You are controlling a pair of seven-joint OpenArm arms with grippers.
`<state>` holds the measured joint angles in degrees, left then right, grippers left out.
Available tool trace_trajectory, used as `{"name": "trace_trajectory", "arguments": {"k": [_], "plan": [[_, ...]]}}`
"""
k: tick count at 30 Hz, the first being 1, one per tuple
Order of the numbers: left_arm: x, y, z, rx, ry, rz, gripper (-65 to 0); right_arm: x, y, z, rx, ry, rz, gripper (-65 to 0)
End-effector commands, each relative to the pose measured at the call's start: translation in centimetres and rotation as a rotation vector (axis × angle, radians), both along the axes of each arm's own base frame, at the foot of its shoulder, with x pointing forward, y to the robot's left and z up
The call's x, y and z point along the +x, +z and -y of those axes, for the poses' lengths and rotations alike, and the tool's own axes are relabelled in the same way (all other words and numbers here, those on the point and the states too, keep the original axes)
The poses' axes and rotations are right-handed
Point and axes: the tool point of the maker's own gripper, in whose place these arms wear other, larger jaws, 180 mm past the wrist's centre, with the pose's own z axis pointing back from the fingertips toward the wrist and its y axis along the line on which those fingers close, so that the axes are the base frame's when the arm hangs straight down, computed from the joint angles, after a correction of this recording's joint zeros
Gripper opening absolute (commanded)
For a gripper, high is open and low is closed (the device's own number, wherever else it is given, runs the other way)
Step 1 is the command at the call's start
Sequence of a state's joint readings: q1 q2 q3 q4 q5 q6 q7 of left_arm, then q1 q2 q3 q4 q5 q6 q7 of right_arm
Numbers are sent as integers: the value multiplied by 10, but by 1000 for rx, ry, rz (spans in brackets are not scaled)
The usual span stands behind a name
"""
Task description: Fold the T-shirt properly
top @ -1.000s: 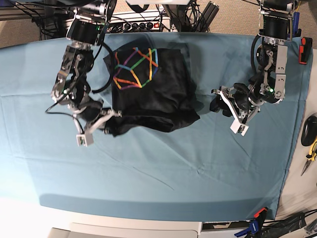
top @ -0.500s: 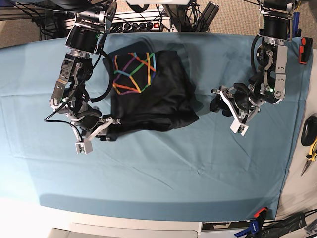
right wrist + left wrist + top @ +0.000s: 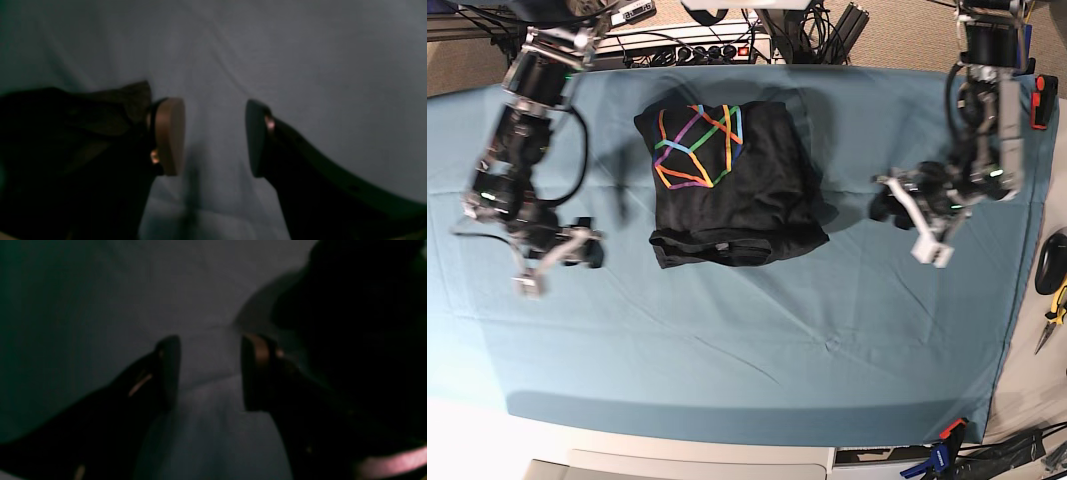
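The T-shirt (image 3: 732, 190) lies folded into a rough rectangle on the teal cloth (image 3: 757, 340) that covers the bench, toward 12 o'clock of the cloth's middle, with its rainbow line print (image 3: 697, 147) facing up at the shirt's 11 o'clock corner. Both arms stand clear of it. The right gripper (image 3: 552, 262) hangs at 9 o'clock of the shirt, well apart, jaws spread and grasping nothing; its wrist view shows only bare cloth between the 2 fingers (image 3: 170, 133). The left gripper (image 3: 920, 222) sits at 3 o'clock of the shirt, also released, with cloth alone between its fingers (image 3: 168, 370). A power strip (image 3: 697, 48) and cables lie beyond the 12 o'clock edge; pliers (image 3: 1055, 315) rest off the cloth at 3 o'clock, and a clamp (image 3: 942, 452) grips the cloth's 5 o'clock corner.
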<state>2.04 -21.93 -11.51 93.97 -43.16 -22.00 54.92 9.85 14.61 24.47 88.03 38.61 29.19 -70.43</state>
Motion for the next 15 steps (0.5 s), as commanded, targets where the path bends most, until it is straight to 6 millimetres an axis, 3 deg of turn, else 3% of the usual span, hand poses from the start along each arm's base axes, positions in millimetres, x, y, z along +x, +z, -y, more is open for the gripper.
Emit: {"name": "trace_trajectory", "arguments": {"k": [1, 4, 9, 12, 15], "plan": [[7, 25, -2, -24, -11, 79, -376, -2, 12, 13, 0, -19, 33, -358], [-17, 35, -10, -28, 5, 97, -376, -34, -2, 26, 66, -48, -2, -358], [-73, 37, -8, -13, -21, 73, -376, -108, -28, 19, 137, 5, -96, -358], [-101, 45, -7, 25, -38, 66, -376, -152, -22, 26, 52, 5, -130, -359], [-126, 54, -14, 73, -35, 55, -376, -194, 1, 38, -87, 4, -144, -359]]}}
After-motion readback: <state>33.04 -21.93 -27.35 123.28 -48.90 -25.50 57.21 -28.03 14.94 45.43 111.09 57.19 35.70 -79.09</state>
